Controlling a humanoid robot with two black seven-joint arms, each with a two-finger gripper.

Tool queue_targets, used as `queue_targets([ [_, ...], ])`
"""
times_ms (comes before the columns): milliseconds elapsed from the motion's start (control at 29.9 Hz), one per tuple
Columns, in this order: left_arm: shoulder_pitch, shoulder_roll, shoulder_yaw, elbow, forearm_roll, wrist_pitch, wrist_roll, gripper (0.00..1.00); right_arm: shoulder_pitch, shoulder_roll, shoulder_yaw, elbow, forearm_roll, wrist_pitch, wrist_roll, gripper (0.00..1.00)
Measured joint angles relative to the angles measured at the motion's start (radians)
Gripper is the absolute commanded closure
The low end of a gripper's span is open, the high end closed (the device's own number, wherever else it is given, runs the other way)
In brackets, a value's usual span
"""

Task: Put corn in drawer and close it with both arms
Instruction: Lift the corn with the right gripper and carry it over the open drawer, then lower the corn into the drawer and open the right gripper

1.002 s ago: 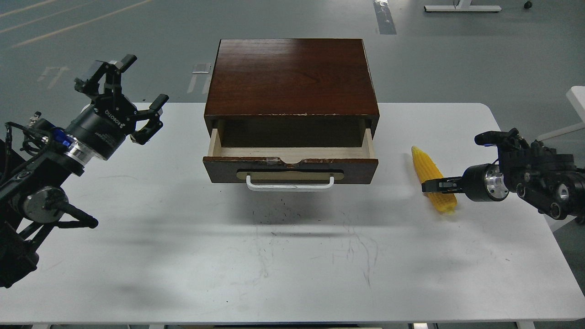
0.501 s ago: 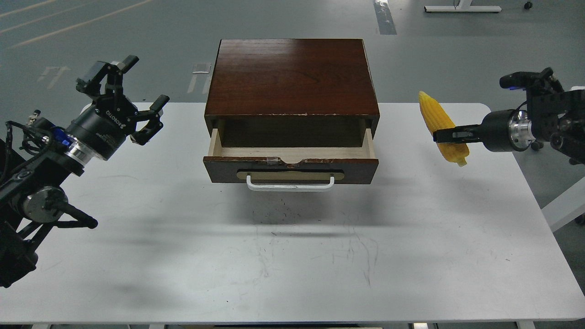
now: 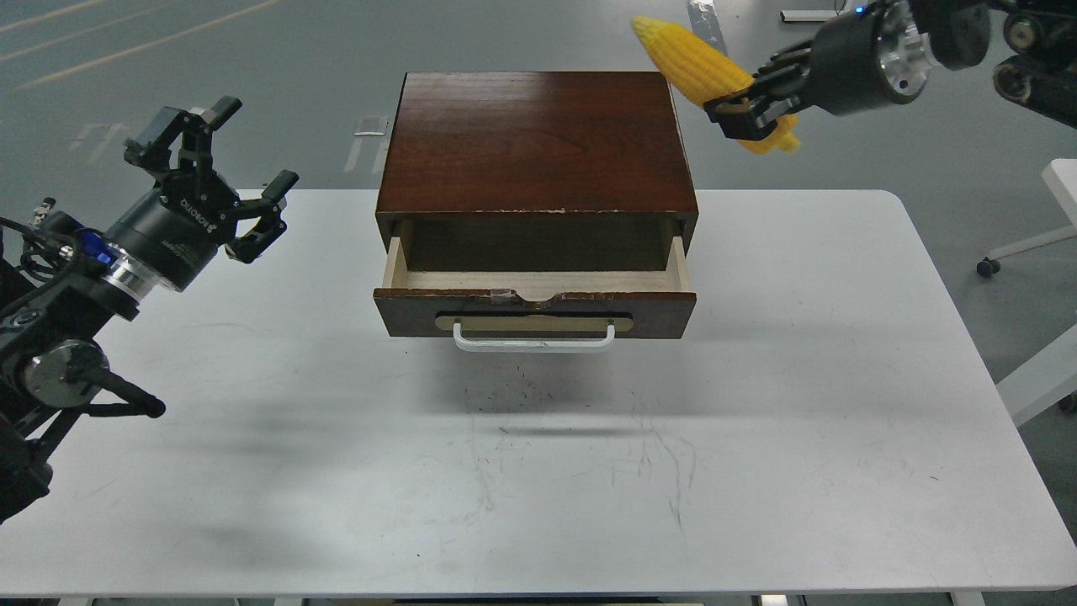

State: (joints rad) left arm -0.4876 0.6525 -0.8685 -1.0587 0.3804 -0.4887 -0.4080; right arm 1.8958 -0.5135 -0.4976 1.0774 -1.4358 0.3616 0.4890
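Observation:
The drawer (image 3: 535,311) is pulled part way out of the dark brown cabinet (image 3: 537,139) at the table's back middle, with its pale wood inside showing and nothing in it. My right gripper (image 3: 740,111) is shut on the yellow corn (image 3: 694,63) and holds it high in the air, just past the cabinet's back right corner, the tapered end pointing up and left. My left gripper (image 3: 223,168) is open and empty, above the table's left side, well left of the cabinet.
The white table (image 3: 799,404) carries only the cabinet. Its front and right parts are bare, with scuff marks near the middle. A white table leg and a chair caster show on the floor at the right.
My right arm has lifted the corn from the table at the right and carried it up and left toward the cabinet. My left gripper has shifted slightly left.

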Motion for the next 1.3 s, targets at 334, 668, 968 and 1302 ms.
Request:
queue_targets([
  [334,0.001,0.028,0.000,-0.014,-0.002,0.000,0.000,0.01,0.096,0.237,-0.094,0.063,-0.116,-0.106,0.000,0.93],
  [668,0.001,0.036,0.000,-0.015,-0.005,0.000,-0.002,0.01,0.059,0.320,-0.221,0.070,-0.194,-0.296,0.000,0.95],
  [968,0.003,0.040,0.000,-0.015,-0.005,0.000,-0.002,0.01,-0.033,0.364,-0.233,0.002,-0.195,-0.339,0.000,0.93],
  [1302,0.006,0.040,-0.007,-0.015,-0.006,0.000,-0.002,0.01,-0.064,0.391,-0.233,-0.029,-0.187,-0.345,0.000,0.67],
])
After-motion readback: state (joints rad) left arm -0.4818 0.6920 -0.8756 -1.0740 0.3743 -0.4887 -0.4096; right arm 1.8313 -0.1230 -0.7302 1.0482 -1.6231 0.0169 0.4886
